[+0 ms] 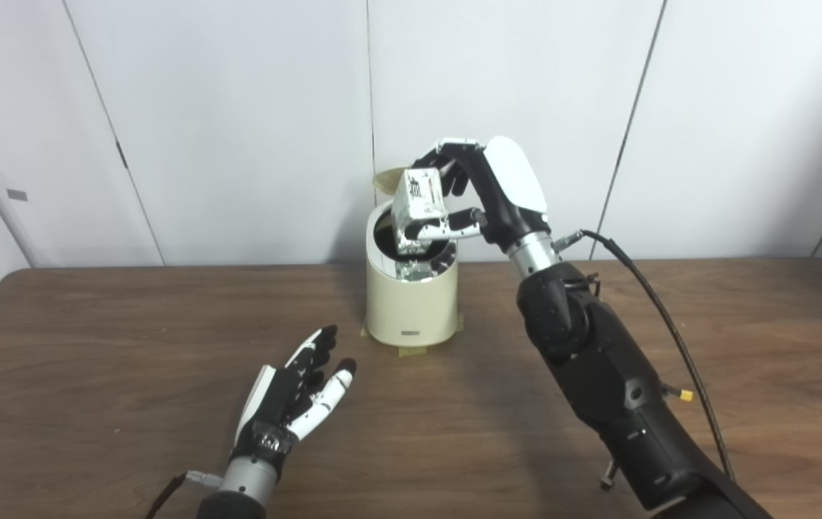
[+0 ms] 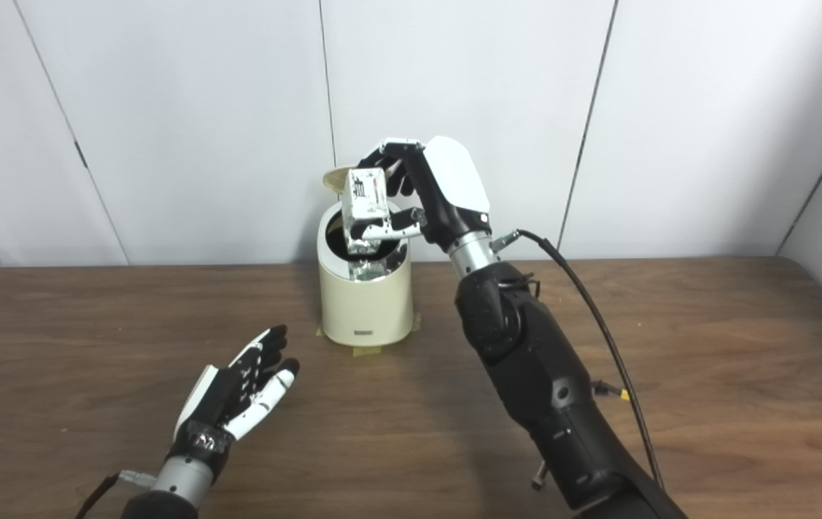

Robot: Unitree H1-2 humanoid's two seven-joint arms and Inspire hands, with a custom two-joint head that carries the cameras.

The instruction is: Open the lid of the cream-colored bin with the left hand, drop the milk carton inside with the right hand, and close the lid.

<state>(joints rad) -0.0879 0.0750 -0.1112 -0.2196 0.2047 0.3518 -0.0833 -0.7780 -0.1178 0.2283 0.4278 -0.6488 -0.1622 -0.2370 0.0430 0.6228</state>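
Note:
The cream-colored bin (image 1: 411, 306) stands at the back middle of the table, and it also shows in the right eye view (image 2: 366, 303). Its lid (image 1: 386, 181) is tipped up behind the dark opening. My right hand (image 1: 472, 194) is shut on the white milk carton (image 1: 418, 209) and holds it tilted right over the opening, its lower end at the rim. In the right eye view the carton (image 2: 366, 202) sits the same way. My left hand (image 1: 299, 393) is open and empty, palm facing inward, low over the table in front and left of the bin.
The brown wooden table (image 1: 94, 346) stretches to both sides. Tape strips (image 1: 414, 351) hold the bin's base. A black cable (image 1: 659, 303) hangs along my right forearm. White wall panels stand close behind the bin.

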